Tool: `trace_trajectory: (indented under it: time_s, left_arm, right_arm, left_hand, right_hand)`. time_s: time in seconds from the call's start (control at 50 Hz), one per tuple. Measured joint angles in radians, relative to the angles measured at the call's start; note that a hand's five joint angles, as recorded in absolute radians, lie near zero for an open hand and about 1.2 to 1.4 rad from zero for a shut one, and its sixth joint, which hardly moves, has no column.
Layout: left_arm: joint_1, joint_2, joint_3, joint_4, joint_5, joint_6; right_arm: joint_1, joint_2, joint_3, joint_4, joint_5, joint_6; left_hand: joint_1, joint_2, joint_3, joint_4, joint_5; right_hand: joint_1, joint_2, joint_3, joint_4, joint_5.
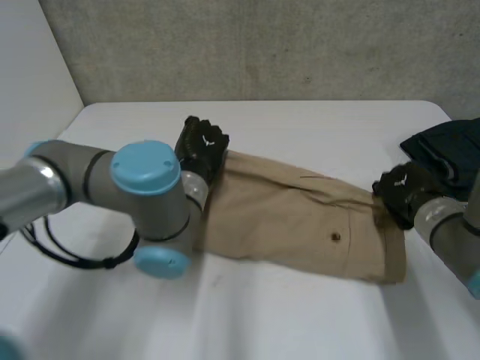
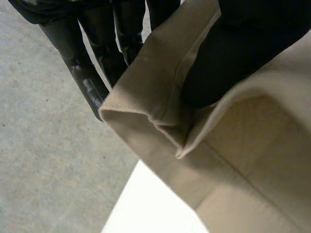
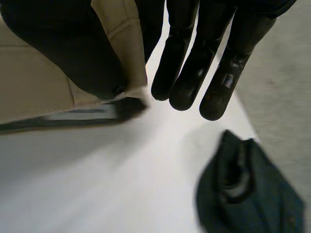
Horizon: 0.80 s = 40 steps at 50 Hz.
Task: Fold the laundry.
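**Item:** tan shorts (image 1: 300,217). Held up over the white table (image 1: 300,322), running from the upper left of centre down to the lower right in the head view. A small button (image 1: 335,237) faces up near the lower-right end.

**Holds:** one hand at each short end. To my eye this is so the cloth can be lifted taut and carried over in a fold without sagging in the middle.

**Left hand** (image 1: 201,150): at the upper-left end of the shorts, knuckles up, wrist bent down from the left arm (image 1: 97,184) that sweeps in from the left edge. In its wrist view the thumb (image 2: 233,53) presses on top of the hemmed edge and the fingers (image 2: 97,63) lie behind it, so the cloth is pinched between them and its corner is raised off the table.

**Right hand** (image 1: 405,191): at the right end, reaching in from the lower right. In its wrist view a strip of tan edge runs between the thumb (image 3: 63,48) and the straight, close-set fingers (image 3: 194,68), which looks like a pinch.

**Also present:** a dark garment (image 1: 446,154), bunched at the right edge and apart from the shorts. It is untouched and probably awaiting its turn.

**Stage, as judged:** both ends gripped, fold not yet made.
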Motion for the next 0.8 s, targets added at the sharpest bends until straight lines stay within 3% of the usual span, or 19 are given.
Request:
trace_trajectory:
  time_s: [0.12,0.28,0.3,0.32,0.34,0.38,0.42,0.44,0.46,0.5,0.56,0.68,0.8]
  left_arm:
    - [0.04,-0.154,0.163,0.036,0.066,0.011]
    - [0.052,-0.248,0.238,0.079,0.113,-0.01]
    - [0.052,-0.264,0.247,0.093,0.123,-0.02]
    - [0.053,-0.277,0.253,0.107,0.133,-0.031]
    - [0.053,-0.282,0.255,0.112,0.137,-0.036]
    - [0.053,-0.291,0.258,0.125,0.147,-0.05]
    - [0.053,-0.296,0.258,0.132,0.153,-0.06]
    - [0.054,-0.297,0.258,0.134,0.155,-0.063]
    - [0.054,-0.297,0.258,0.135,0.155,-0.065]
    - [0.056,-0.296,0.256,0.136,0.156,-0.068]
    - [0.059,-0.289,0.249,0.134,0.153,-0.07]
    - [0.062,-0.258,0.22,0.126,0.149,-0.07]
    - [0.075,-0.141,0.114,0.113,0.149,-0.083]
  right_arm:
    - [0.006,0.126,-0.091,-0.154,0.066,0.003]
    - [0.033,0.252,-0.2,-0.212,0.136,0.002]
    - [0.037,0.275,-0.222,-0.215,0.149,0.003]
    - [0.04,0.291,-0.237,-0.215,0.157,0.004]
    - [0.043,0.308,-0.253,-0.215,0.165,0.008]
    - [0.045,0.321,-0.268,-0.214,0.172,0.017]
    - [0.046,0.324,-0.275,-0.212,0.176,0.039]
    - [0.046,0.321,-0.277,-0.211,0.177,0.058]
    - [0.045,0.318,-0.278,-0.209,0.177,0.071]
    - [0.043,0.302,-0.279,-0.205,0.176,0.118]
    - [0.035,0.253,-0.279,-0.185,0.164,0.238]
    - [0.0,0.188,-0.3,-0.059,0.084,0.393]
    - [-0.048,0.156,-0.378,0.181,-0.079,0.523]
  left_hand:
    - [0.0,0.0,0.0,0.0,0.0]
    - [0.0,0.0,0.0,0.0,0.0]
    - [-0.035,-0.087,-0.076,-0.088,-0.066]
    - [-0.229,-0.286,-0.251,-0.266,-0.24]
    - [-0.275,-0.326,-0.291,-0.306,-0.28]
    - [-0.695,-0.712,-0.684,-0.705,-0.683]
    - [-0.741,-0.78,-0.756,-0.779,-0.759]
    - [-0.787,-0.857,-0.836,-0.86,-0.84]
    - [-0.787,-0.857,-0.836,-0.86,-0.84]
    - [-0.801,-0.886,-0.87,-0.891,-0.875]
    - [-0.801,-0.889,-0.875,-0.895,-0.881]
    - [-0.801,-0.893,-0.875,-0.896,-0.881]
    - [-0.86,-0.936,-0.928,-0.938,-0.928]
  right_hand:
    - [0.0,0.0,0.0,0.0,0.004]
    - [0.0,0.0,0.0,0.0,0.007]
    - [0.0,0.0,0.0,0.0,0.007]
    - [0.0,0.0,0.0,0.0,0.007]
    - [-0.006,-0.021,-0.024,-0.023,-0.01]
    - [-0.025,-0.061,-0.066,-0.071,-0.045]
    - [-0.271,-0.352,-0.337,-0.341,-0.302]
    - [-0.473,-0.587,-0.571,-0.574,-0.538]
    - [-0.473,-0.587,-0.571,-0.574,-0.538]
    - [-0.638,-0.793,-0.788,-0.793,-0.777]
    - [-0.722,-0.886,-0.903,-0.906,-0.892]
    - [-0.725,-0.894,-0.913,-0.909,-0.896]
    - [-0.698,-0.854,-0.856,-0.862,-0.837]
